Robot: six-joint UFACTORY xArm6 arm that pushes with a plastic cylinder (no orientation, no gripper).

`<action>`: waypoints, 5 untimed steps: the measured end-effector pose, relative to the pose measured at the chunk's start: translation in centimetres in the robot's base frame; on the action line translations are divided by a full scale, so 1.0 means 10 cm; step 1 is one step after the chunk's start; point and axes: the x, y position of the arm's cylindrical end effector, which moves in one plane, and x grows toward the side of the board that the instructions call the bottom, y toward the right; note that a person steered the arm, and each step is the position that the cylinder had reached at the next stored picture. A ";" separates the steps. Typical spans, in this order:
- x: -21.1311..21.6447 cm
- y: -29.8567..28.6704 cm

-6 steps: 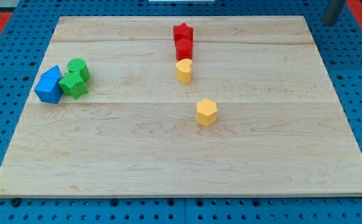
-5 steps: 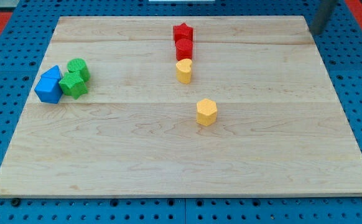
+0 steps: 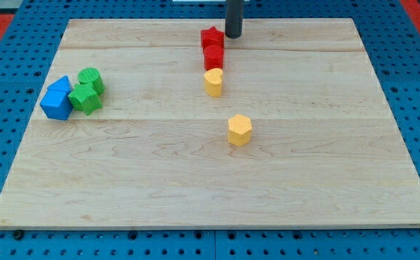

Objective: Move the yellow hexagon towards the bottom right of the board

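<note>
The yellow hexagon (image 3: 239, 130) stands alone near the middle of the wooden board (image 3: 325, 166), a little right of centre. My tip (image 3: 233, 35) is at the view's top, just right of the red star (image 3: 211, 37) and well above the hexagon. Below the star sit a red cylinder (image 3: 213, 56) and a yellow heart-shaped block (image 3: 213, 82), forming a short column.
At the view's left two blue blocks sit beside two green blocks (image 3: 89, 79) (image 3: 86, 98). The board lies on a blue pegboard surface (image 3: 412, 87).
My rod has moved from the view's top right corner, off the board, leftward to beside the red star. No block has moved.
</note>
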 end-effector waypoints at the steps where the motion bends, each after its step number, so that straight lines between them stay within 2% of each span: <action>1: 0.30 0.02; 2: 0.41 0.25; 3: 0.98 0.25; 5: 1.72 -0.17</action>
